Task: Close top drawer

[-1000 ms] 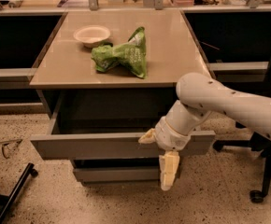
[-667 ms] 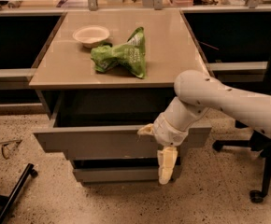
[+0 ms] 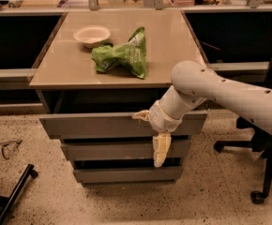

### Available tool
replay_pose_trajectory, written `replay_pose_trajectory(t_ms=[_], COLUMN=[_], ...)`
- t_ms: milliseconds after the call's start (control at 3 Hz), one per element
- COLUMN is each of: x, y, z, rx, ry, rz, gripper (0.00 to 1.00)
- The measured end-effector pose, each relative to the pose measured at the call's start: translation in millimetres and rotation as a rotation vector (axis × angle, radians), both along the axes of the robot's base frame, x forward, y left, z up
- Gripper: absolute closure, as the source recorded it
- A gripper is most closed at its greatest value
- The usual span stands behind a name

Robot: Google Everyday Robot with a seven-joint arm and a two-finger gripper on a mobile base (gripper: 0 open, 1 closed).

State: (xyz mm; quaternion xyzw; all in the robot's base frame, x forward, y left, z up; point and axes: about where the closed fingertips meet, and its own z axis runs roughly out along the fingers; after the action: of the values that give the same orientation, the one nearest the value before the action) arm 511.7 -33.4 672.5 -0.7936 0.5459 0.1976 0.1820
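Observation:
The top drawer (image 3: 98, 124) is a wide grey drawer with a flat, handleless front, and it sticks out a little from the grey cabinet under the tabletop (image 3: 61, 76). My gripper (image 3: 151, 132) is pressed against the drawer front right of centre. One pale finger (image 3: 160, 150) hangs down over the middle drawer (image 3: 108, 150). The other (image 3: 140, 116) points left along the drawer's top edge. The white arm comes in from the right.
A white bowl (image 3: 92, 34) and a green chip bag (image 3: 123, 55) lie on the tabletop. A bottom drawer (image 3: 122, 174) sits below. A black office chair (image 3: 262, 144) stands at the right. A black bar (image 3: 11, 196) lies on the floor at lower left.
The top drawer has slid back toward the cabinet, with much less of its inside showing. My gripper has moved inward with the drawer front.

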Motion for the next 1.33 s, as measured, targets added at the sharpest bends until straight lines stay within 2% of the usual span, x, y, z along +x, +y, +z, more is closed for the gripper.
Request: replay_pose_trajectory(t_ms=[333,667,1000,1333], x=[0.1,14.4,14.1,35.4], y=[0.0,-0.1,-0.1,1.5], z=[-0.1,-9.8,-9.3,-9.9], rx=[0.000,-0.003,-0.003,0.006], ry=[0.000,-0.004,-0.004,-0.046], rz=[0.000,0.014,0.014,0.018], gripper=[0.00,0.00,0.00,0.00])
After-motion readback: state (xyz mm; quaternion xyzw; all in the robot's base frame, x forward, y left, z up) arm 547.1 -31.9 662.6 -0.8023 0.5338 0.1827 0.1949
